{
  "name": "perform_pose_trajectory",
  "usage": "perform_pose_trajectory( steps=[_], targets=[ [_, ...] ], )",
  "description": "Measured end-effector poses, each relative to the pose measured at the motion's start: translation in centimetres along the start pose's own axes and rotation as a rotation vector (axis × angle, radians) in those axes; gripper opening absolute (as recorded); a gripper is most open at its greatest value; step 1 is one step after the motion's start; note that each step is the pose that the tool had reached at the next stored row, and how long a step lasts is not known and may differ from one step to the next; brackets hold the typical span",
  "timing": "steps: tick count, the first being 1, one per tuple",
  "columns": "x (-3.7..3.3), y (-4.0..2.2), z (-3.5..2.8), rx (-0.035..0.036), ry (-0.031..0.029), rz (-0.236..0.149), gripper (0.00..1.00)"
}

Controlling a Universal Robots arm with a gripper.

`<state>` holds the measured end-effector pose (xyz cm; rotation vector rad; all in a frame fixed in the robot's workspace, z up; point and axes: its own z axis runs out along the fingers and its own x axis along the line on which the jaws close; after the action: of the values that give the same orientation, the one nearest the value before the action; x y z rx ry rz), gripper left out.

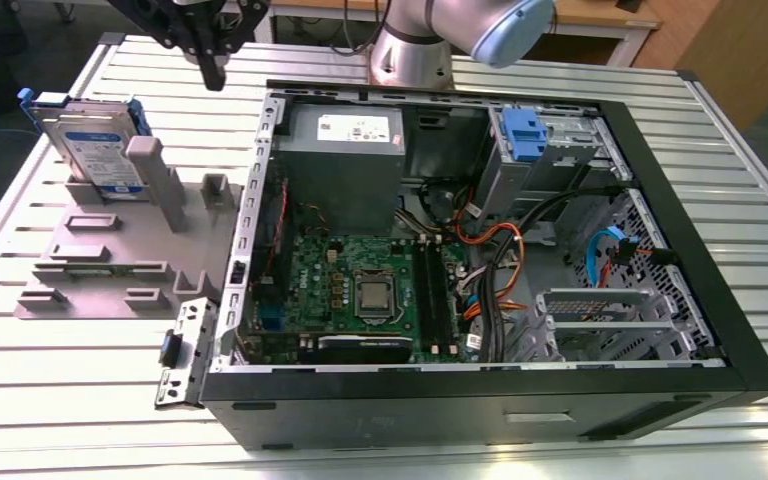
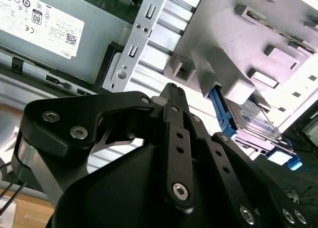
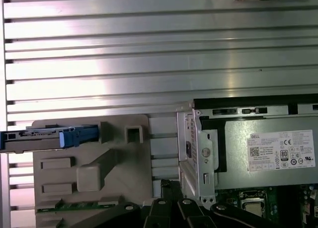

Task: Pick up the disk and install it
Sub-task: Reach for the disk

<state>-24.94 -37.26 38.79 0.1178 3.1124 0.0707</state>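
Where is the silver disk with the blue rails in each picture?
Exterior view: the flat silver-grey disk with blue side rails stands upright in the grey plastic holder, at the exterior view's left.
Second wrist view: the disk sits behind the holder's post.
First wrist view: the disk is seen edge-on, slotted in the holder.
Shared landmark: the grey power-supply box with white label.
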Motion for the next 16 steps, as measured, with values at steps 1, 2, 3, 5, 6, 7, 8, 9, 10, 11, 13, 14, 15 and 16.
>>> perform_pose_trajectory(
  steps=[1,2,3,5,6,7,8,9,10,11,13,14,15,16],
  targets=[
    [0.12,0.03,0.01,0.0000,-0.0001,0.000,0.11],
    [0.21,0.08,0.01,0.0000,0.0000,0.000,0.11],
    [0.29,0.13,0.01,0.0001,0.0001,0.000,0.11],
    [0.33,0.20,0.02,0.0001,0.0001,0.000,0.11],
    [0.33,0.24,0.02,0.0001,0.0001,0.000,0.11],
    [0.34,0.29,0.02,0.0000,0.0001,0.000,0.11],
    [0.34,0.35,0.02,0.0001,0.0001,0.000,0.11],
    [0.35,0.43,0.02,0.0001,0.0001,0.000,0.11],
    [0.35,0.50,0.03,0.0001,0.0001,0.000,0.11],
    [0.36,0.56,0.03,0.0001,0.0001,0.000,0.11],
    [0.36,0.62,0.03,0.0001,0.0001,0.000,0.11],
    [0.37,0.65,0.03,0.0001,0.0001,0.000,0.11],
    [0.37,0.67,0.04,0.0001,0.0001,0.000,0.11],
    [0.37,0.68,0.04,0.0000,0.0001,0.000,0.11]
  ],
)
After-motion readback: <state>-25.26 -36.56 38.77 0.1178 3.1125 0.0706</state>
